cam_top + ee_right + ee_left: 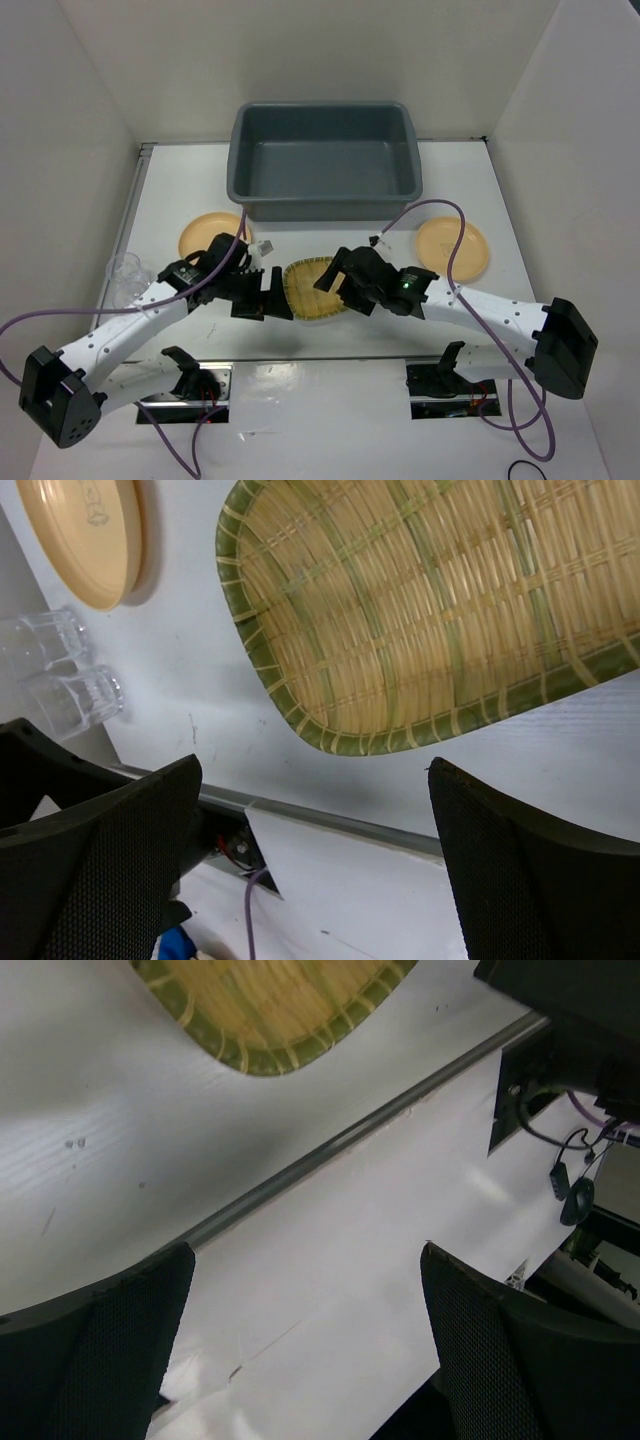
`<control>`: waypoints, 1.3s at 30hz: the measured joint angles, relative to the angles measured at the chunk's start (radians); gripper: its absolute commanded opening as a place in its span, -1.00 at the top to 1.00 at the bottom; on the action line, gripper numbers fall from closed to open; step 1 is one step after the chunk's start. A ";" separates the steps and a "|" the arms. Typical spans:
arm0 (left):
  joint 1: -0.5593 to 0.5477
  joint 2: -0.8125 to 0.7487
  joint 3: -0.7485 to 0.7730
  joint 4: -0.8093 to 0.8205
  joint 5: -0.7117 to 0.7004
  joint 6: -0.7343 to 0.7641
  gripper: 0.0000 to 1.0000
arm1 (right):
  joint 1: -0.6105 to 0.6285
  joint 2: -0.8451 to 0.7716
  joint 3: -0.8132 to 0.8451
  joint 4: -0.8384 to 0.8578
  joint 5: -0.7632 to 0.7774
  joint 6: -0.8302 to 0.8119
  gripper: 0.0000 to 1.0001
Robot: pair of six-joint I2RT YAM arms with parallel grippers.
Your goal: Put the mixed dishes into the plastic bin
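Observation:
The fan-shaped yellow slatted tray [310, 290] with its greenish rim lies flat on the white table between my two grippers. My left gripper [262, 298] stands open just left of it, and in the left wrist view [308, 1260] nothing sits between its fingers; the tray [270, 1010] lies beyond them. My right gripper [335, 280] hovers over the tray's right side, open and empty [315, 775], with the tray [440, 610] ahead of it. One orange plate [210, 235] rests at the left, another [453, 247] at the right. The dark grey plastic bin [330, 208] stands at the back.
Clear glasses [125, 272] stand at the left edge, seen also as glasses [60, 670] near the left plate [85, 535]. A metal seam strip [340, 1145] crosses the table in front of the tray. Purple cables [440, 208] loop over the table. White walls enclose three sides.

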State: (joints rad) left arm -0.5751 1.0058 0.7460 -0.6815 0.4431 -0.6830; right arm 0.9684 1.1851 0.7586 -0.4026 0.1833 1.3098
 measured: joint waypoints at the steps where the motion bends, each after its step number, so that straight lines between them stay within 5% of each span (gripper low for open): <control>1: -0.003 0.008 0.000 0.022 -0.007 -0.006 -1.00 | 0.000 0.000 0.000 -0.006 0.003 -0.004 -0.97; 21: 0.011 0.170 -0.128 0.334 -0.216 -0.304 -1.00 | -0.080 -0.336 -0.009 -0.146 0.089 -0.081 -0.97; 25: 0.028 0.207 -0.200 0.450 -0.218 -0.364 -0.84 | -0.107 -0.372 -0.013 -0.176 0.089 -0.108 -0.97; 33: 0.048 0.380 -0.217 0.705 -0.140 -0.452 -0.84 | -0.136 -0.413 -0.013 -0.224 0.082 -0.150 -0.97; 36: 0.048 0.456 -0.183 0.781 -0.114 -0.472 -0.71 | -0.143 -0.430 -0.013 -0.232 0.078 -0.157 -0.97; 39: 0.048 0.506 -0.173 0.835 -0.095 -0.496 -0.29 | -0.149 -0.442 -0.013 -0.242 0.070 -0.160 -0.97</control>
State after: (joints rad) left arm -0.5266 1.5116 0.5728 0.1535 0.3477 -1.1786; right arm 0.8192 0.7433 0.7452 -0.6445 0.2531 1.1500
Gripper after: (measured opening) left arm 0.740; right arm 0.985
